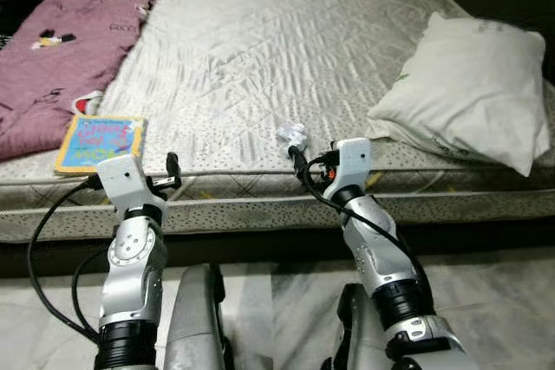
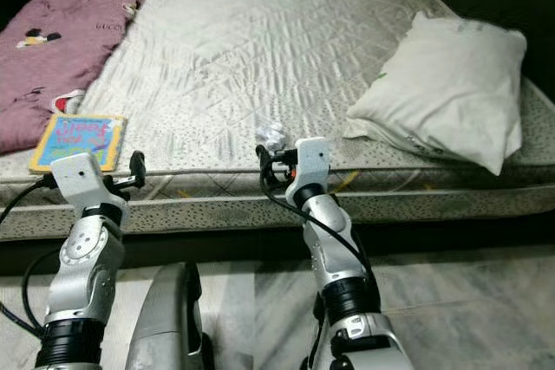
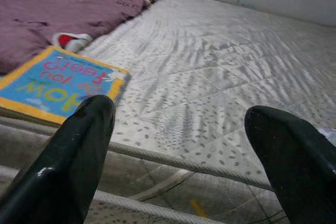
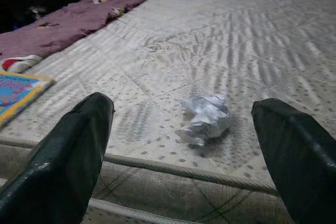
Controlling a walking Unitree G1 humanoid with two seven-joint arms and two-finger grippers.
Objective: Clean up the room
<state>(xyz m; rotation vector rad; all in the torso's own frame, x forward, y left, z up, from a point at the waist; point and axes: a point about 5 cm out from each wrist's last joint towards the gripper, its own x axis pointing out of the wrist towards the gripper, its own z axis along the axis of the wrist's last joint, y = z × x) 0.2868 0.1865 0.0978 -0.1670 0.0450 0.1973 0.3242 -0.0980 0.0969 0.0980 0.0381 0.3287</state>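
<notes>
Both arms are up at the near edge of the bare grey quilted mattress [image 1: 286, 49], with marble floor under the robot. The right gripper [image 4: 194, 145] is at the piped front edge, fingers [image 4: 68, 166] spread wide, holding nothing. A crumpled white paper wad [image 4: 206, 118] lies on the mattress just inside that edge, dead ahead between the fingers and not touched. The left gripper [image 3: 184, 150] is also at the edge, further left, fingers [image 3: 73, 156] wide and empty. A flat blue-and-yellow children's book [image 1: 100, 143] sits at the front left of the mattress, just beside the left gripper, its near side close to the mattress edge. A maroon printed blanket [image 1: 65, 36] runs along the left side, touching the book's far side. A white rumpled pillow [image 1: 473, 88] sits at the right, overhanging the front edge slightly, well apart from the paper wad. The middle of the mattress is open surface between blanket and pillow.
</notes>
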